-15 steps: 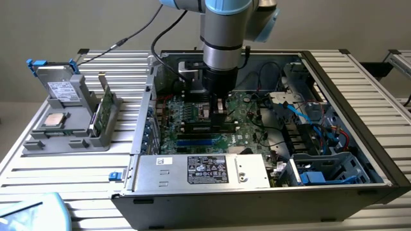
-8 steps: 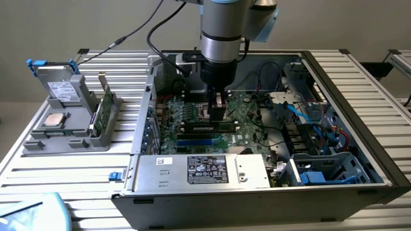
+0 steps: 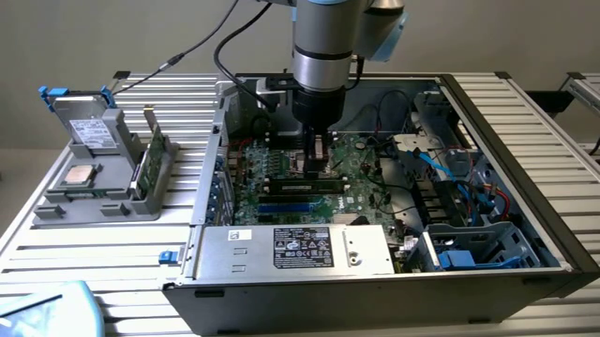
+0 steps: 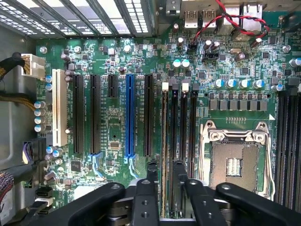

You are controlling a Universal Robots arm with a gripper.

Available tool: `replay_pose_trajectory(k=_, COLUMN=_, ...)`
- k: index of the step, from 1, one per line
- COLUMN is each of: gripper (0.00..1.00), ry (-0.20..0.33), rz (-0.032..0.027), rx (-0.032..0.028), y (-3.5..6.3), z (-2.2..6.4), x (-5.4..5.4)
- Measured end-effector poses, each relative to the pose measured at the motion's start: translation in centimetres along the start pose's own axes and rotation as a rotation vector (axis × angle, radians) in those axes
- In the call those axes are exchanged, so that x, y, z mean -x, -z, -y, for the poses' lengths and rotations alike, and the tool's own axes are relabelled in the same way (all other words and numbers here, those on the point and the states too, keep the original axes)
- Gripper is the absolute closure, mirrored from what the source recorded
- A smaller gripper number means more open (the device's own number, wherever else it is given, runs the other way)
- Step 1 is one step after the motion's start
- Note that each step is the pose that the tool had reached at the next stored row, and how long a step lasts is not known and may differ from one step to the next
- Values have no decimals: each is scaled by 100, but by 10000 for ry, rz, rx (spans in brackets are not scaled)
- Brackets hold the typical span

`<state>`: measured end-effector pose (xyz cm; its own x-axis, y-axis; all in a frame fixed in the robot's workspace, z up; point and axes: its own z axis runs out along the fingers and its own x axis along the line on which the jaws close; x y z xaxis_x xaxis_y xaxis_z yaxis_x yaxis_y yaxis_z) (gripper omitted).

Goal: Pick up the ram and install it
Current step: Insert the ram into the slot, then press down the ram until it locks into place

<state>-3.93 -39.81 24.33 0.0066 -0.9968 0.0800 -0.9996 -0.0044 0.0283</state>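
The ram (image 4: 164,122), a thin green stick seen edge-on, stands in one of the black memory slots of the motherboard (image 4: 113,136). My gripper (image 4: 165,165) is right over it, one black finger on each side of the stick, with small gaps showing, so it is open and not clamped. In the exterior view the gripper (image 3: 317,167) hangs low inside the open computer case (image 3: 525,161), just above the ram (image 3: 305,187) lying along its slot.
A grey holder (image 3: 56,207) on the exterior view's left carries another green stick (image 3: 150,160), a square silver processor (image 3: 80,175) and a labelled silver drive (image 3: 89,131). The empty processor socket (image 4: 233,162), cables (image 3: 440,165) and the power supply (image 3: 291,249) crowd the case.
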Motion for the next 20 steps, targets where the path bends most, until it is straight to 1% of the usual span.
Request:
replay_pose_trajectory(k=1, gripper=75, ry=-1, rz=0, rx=0, y=0, z=0, x=0)
replay_pose_trajectory(k=3, gripper=87, ry=-1, rz=-1, rx=0, y=0, z=0, x=0)
replay_pose_trajectory(k=4, gripper=89, ry=-1, rz=-1, rx=0, y=0, z=0, x=0)
replay_pose_trajectory(k=16, gripper=89, ry=-1, rz=-1, rx=2, y=1, z=3, x=0)
replay_pose_trajectory(k=18, gripper=89, ry=-1, rz=4, rx=1, y=3, z=68, x=-7)
replay_pose_trajectory(k=20, gripper=89, ry=0, rz=10, rx=1, y=5, z=159, x=-9)
